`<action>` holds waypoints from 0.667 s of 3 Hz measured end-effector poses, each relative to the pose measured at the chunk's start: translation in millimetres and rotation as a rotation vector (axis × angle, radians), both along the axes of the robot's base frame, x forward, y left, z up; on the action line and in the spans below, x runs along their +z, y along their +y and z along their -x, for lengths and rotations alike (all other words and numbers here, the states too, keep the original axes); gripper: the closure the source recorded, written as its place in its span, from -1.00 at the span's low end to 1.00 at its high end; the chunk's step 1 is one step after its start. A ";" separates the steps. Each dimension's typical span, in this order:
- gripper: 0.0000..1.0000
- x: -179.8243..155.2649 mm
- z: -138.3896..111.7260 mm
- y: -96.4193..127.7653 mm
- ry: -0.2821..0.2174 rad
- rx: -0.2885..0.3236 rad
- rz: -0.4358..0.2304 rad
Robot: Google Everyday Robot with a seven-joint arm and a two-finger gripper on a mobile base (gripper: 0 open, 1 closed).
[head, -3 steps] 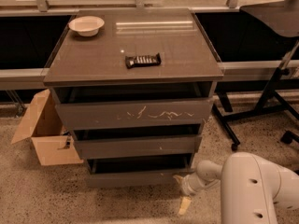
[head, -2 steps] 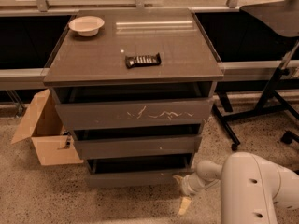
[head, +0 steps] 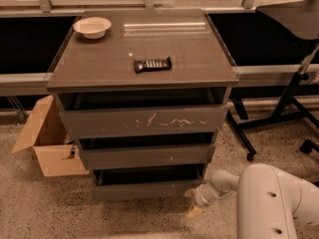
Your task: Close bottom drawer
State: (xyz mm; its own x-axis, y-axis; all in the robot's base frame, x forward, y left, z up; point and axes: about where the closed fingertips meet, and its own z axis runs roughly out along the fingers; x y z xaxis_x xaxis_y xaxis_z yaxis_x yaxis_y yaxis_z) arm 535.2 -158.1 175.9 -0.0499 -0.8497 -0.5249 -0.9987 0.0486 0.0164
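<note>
We are in the approach step: the bottom drawer (head: 147, 189), low in the centre of the frame and the slimmest front of the cabinet (head: 144, 118), still stands out a little, with a dark gap showing above it. The claw (head: 192, 202) hangs at the lower right of centre, just beside the drawer's right front corner and close to the floor. Its two tan fingertips (head: 190, 193) are spread apart with nothing between them.

As we judge it, the push has not yet begun. Next, the claw has to come round onto the plain front, nearer its middle than its corner, and press straight back towards the cabinet, so that the drawer runs in square rather than skewing.

On the surface (head: 199, 54) in the upper half of the frame rest a white bowl (head: 92, 26) and a dark wrapped bar (head: 152, 63), both well away from the work.

Against the frame a second ago, we find the claw partly closed; drawer gap and arm sit almost as they did.
</note>
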 end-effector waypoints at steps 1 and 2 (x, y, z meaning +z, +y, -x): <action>0.24 -0.8 -24.7 -8.0 -0.051 -0.018 0.020; 0.86 0.6 -56.2 -17.3 -0.112 -0.051 0.040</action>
State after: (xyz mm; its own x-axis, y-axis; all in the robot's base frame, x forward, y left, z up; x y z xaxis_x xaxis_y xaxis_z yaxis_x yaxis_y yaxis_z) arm 591.4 -175.3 176.5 -0.0368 -0.8679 -0.4954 -0.9904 0.0978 -0.0978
